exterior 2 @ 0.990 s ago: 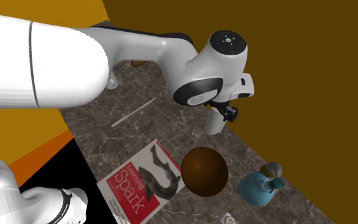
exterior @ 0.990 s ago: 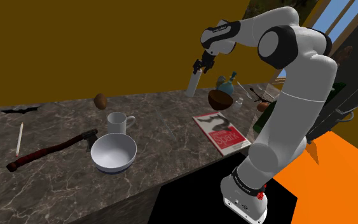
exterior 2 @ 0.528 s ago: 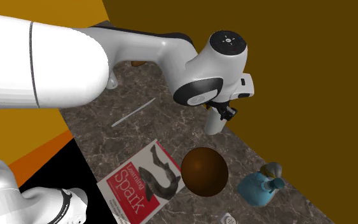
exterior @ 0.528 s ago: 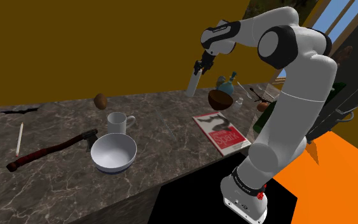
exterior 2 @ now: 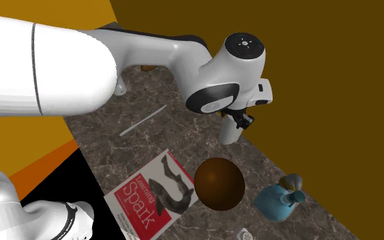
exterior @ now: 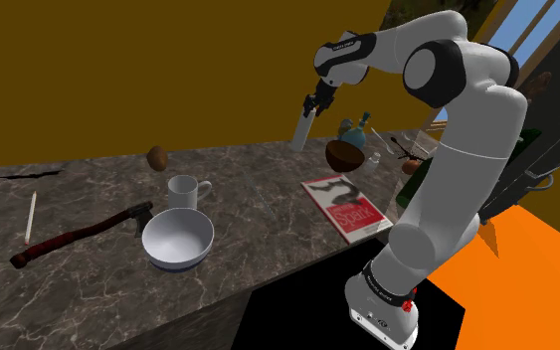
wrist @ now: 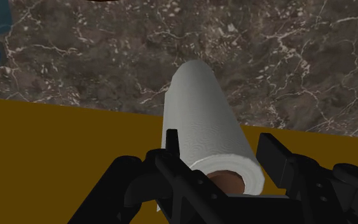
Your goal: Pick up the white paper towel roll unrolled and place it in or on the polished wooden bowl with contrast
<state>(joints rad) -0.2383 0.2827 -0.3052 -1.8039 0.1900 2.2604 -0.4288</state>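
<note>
- Wrist view: the claw is clamped over the near end of the white paper towel roll. One black finger sits on each flank, and the jaws are spread just as wide as the roll. The roll's brown core shows between them.
- In the shoulder view the roll hangs upright under the claw, near the back edge of the marble desk by the brown wall. I cannot tell whether its lower end touches the desk.
- Gripping it by the top end probably keeps the roll vertical, so that it can go down end-first into a container.
- The brown wooden bowl stands on the desk just to the shoulder view's right of the roll.
- In the second exterior view the bowl lies lower in the picture than the roll and the claw, near them but apart. It sits between a red book and a blue flask.
- Judging by this, the grasp is made, and the short carry across to the bowl remains.
- A tall roll set upright in a shallow bowl may well topple against the flask.
</note>
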